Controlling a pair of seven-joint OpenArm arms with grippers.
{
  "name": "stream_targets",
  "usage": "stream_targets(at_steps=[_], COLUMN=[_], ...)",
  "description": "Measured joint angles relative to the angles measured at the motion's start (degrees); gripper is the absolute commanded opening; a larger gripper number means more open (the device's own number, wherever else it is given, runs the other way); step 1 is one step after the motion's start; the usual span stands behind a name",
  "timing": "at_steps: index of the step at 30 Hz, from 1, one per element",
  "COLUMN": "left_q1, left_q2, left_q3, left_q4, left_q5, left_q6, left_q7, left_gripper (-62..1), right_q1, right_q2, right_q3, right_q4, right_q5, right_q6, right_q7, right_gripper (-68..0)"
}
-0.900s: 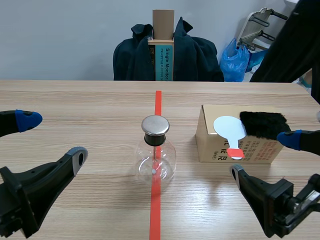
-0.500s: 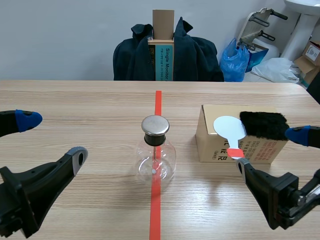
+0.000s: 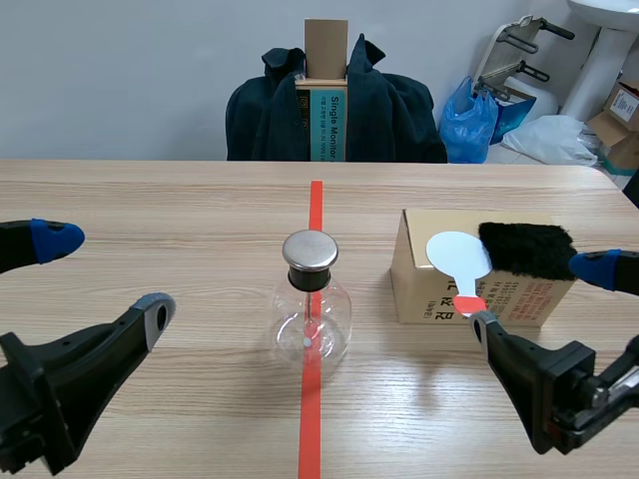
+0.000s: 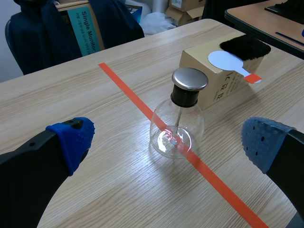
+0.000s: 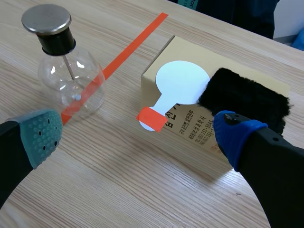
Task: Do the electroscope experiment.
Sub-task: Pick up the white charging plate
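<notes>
Scene view shows the electroscope (image 3: 313,304), a round glass flask with a metal cap (image 3: 311,251), standing upright on the orange-red centre line, mid-table. To its right, with a gap of bare wood between, sits a cardboard box (image 3: 414,284). On the box top lie a white paddle (image 3: 457,255) and, touching it on the right, a black fur pad (image 3: 526,248).

I judge the coming move to be a pick on the paddle or the fur, so the governing relation is this:

1. The paddle's long axis runs far to near. Its disc rests on the box, and its orange-red handle tip overhangs the box's near face.
2. The right gripper (image 5: 137,135) is spread wide and holds nothing. It sits near of the box, with the handle tip just ahead of it, roughly between its fingers.
3. The right arm is clearly the nearer one. The left gripper (image 3: 105,273), also spread and empty, is well apart at the left, with the flask ahead of it.

For clearance, I note open table left of the flask and near of the box. The overhanging handle gives free room beneath it. The flask lies left of the approach path.
</notes>
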Motion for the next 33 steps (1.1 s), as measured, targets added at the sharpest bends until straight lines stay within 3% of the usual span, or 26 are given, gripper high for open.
stream_targets(at_steps=[13,15,21,26,30,33], left_q1=[0.00,0.00,0.00,0.00,0.00,0.00], left_q2=[0.00,0.00,0.00,0.00,0.00,0.00], left_q3=[0.00,0.00,0.00,0.00,0.00,0.00], left_q4=[0.00,0.00,0.00,0.00,0.00,0.00], left_q5=[0.00,0.00,0.00,0.02,0.02,0.02], left_q6=[0.00,0.00,0.00,0.00,0.00,0.00], left_q7=[0.00,0.00,0.00,0.00,0.00,0.00], left_gripper=[1.4,1.4,1.4,1.4,1.4,1.4], right_q1=[0.00,0.00,0.00,-0.02,0.15,1.33], right_q2=[0.00,0.00,-0.13,-5.38,-11.30,-14.23], right_q3=[0.00,0.00,0.00,0.00,0.00,0.04], right_q4=[0.00,0.00,0.00,-1.09,-4.55,-7.58], right_q5=[-7.54,-10.38,-31.36,-57.44,-73.42,-80.54], right_q6=[0.00,0.00,0.02,-0.90,-9.55,-15.65], right_q7=[-0.02,0.00,-0.02,-0.17,2.64,5.38], right_gripper=[0.4,0.4,0.4,0.4,0.4,0.4])
